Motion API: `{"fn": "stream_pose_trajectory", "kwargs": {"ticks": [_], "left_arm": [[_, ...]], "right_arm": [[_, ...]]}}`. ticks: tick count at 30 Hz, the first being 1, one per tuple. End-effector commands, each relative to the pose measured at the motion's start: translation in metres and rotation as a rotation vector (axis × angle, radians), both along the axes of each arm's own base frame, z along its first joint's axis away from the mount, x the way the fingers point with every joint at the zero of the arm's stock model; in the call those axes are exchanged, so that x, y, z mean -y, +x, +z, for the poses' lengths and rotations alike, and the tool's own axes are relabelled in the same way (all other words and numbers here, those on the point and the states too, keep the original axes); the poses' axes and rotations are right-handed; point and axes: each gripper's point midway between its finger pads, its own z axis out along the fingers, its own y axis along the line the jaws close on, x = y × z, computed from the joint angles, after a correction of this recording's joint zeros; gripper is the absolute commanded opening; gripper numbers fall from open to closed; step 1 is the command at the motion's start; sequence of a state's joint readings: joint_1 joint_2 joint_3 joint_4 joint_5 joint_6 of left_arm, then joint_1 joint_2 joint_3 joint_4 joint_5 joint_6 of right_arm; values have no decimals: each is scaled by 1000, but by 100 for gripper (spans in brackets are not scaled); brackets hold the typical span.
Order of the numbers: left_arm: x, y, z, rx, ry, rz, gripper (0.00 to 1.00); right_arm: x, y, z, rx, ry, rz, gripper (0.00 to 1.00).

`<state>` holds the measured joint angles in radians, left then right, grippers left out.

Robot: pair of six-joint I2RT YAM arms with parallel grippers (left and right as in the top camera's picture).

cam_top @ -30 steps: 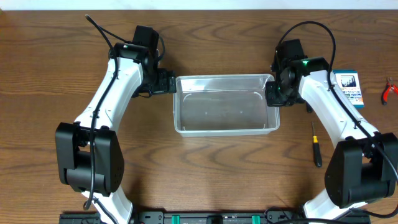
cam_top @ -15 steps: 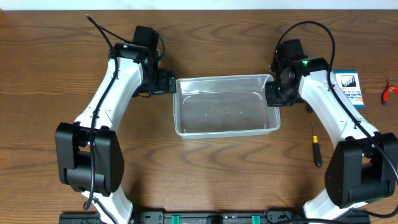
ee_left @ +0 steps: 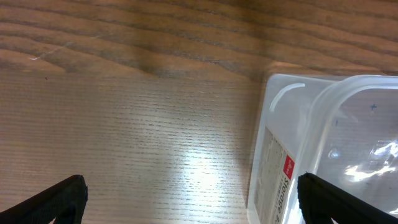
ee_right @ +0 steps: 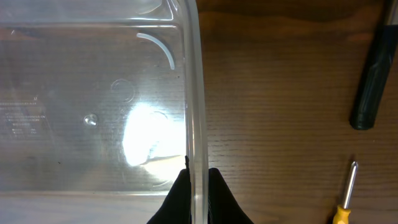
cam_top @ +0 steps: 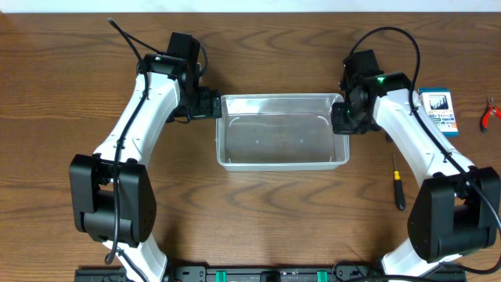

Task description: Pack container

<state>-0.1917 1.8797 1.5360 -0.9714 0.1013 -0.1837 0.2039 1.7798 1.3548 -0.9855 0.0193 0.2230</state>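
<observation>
The clear plastic container [cam_top: 278, 98] sits at mid-table and looks empty. My right gripper [cam_top: 342, 119] is shut on its right rim. The right wrist view shows both fingers [ee_right: 198, 183] pinching the thin rim of the container [ee_right: 190, 74]. My left gripper [cam_top: 211, 103] is at the container's far left corner, open wide. In the left wrist view its fingers [ee_left: 189, 193] are far apart. One is over the wood, the other is over the edge of the container [ee_left: 273, 162], and it holds nothing.
A blue-and-white box [cam_top: 437, 110] and red pliers [cam_top: 490, 114] lie at the far right. A screwdriver [cam_top: 398, 184] with a yellow part lies right of the container and also shows in the right wrist view [ee_right: 345, 196], beside a black rod-like object [ee_right: 373, 68].
The container has slid a little to the left, held by my right gripper, which moved with it. The left arm has stayed still.
</observation>
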Motion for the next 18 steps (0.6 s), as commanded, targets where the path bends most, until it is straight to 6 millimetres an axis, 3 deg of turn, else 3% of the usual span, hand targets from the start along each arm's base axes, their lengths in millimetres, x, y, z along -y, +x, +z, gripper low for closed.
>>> {"fn": "stream_pose_trajectory", "kwargs": {"ticks": [1,10,15,17,18], "left_arm": [[-2,4,15,39,3,-2,98],[-2,4,15,40,3,-2,98],[-2,4,15,40,3,-2,98],[-2,4,15,40,3,-2,98],[-2,4,15,40,3,-2,98]], "right_arm": [[-6,0,3,12,8,-12,1],[-5,0,3,13,7,-10,3],[-5,0,3,13,7,-10,17],[-5,0,3,12,8,-10,35],[-5,0,3,12,8,-10,37]]}}
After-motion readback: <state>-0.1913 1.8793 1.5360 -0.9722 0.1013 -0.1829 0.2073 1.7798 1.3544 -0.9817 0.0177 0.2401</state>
